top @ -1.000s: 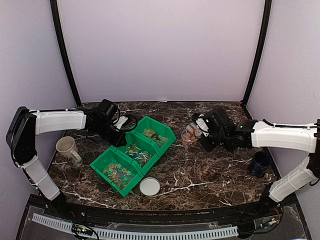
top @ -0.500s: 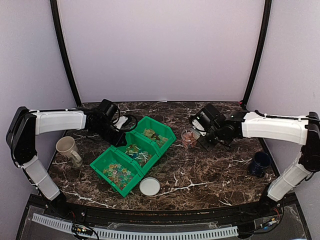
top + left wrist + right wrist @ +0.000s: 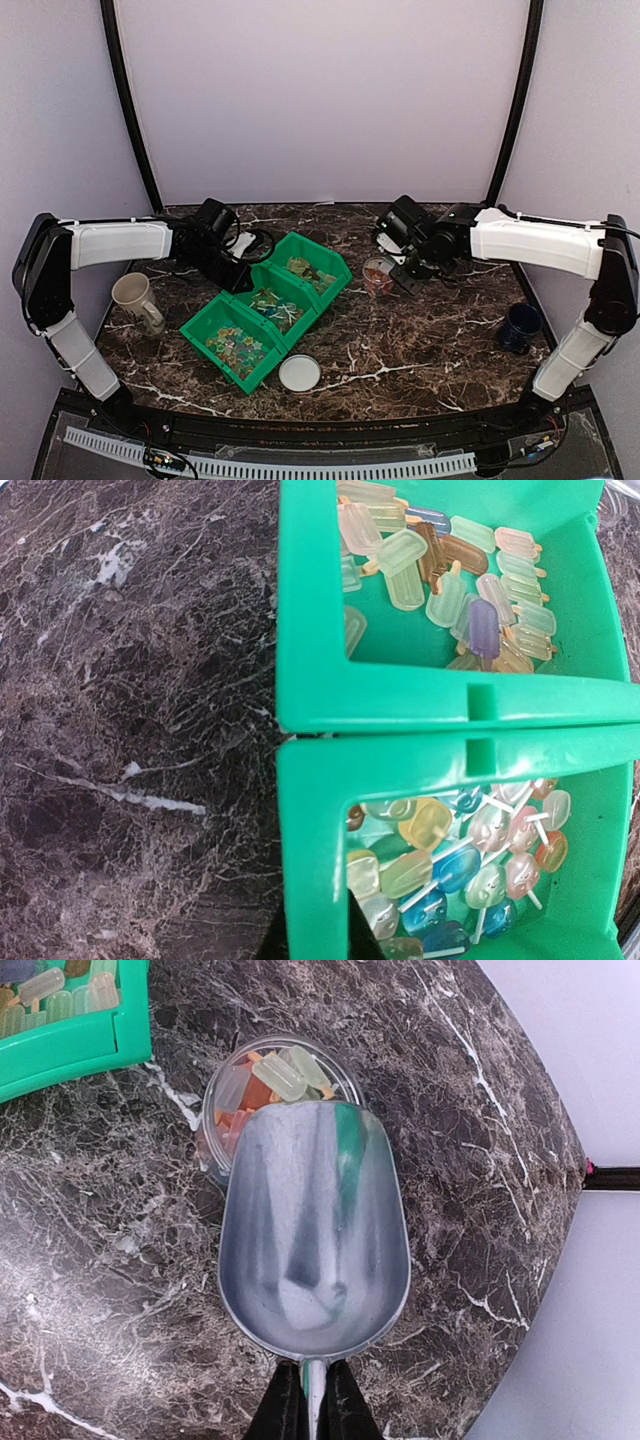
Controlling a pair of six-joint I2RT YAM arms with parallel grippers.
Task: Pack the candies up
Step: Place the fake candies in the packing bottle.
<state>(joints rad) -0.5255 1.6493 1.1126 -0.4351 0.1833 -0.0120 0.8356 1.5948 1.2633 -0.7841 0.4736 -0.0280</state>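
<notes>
The candies [image 3: 455,865] are small unwrapped sweets in mixed colours, lying in all three compartments of the green bin [image 3: 330,262]. More candies fill a small clear cup [image 3: 240,1085] right of the bin. My right gripper [image 3: 315,1415] is shut on the handle of an empty metal scoop [image 3: 315,1230], whose front lip hangs over the cup. My left gripper [image 3: 320,950] is shut on the bin's near wall [image 3: 310,810], one dark finger inside the compartment and one outside. In the top view the left gripper [image 3: 237,277] sits at the bin's left side.
A beige mug [image 3: 135,298] stands at the left, a dark blue mug [image 3: 520,325] at the right. A white round lid [image 3: 299,373] lies in front of the bin. The table's straight right edge [image 3: 560,1220] runs well away from the scoop.
My right arm has swung its wrist left and toward the back, with the scoop staying at the cup. The left arm and the bin have not moved.
</notes>
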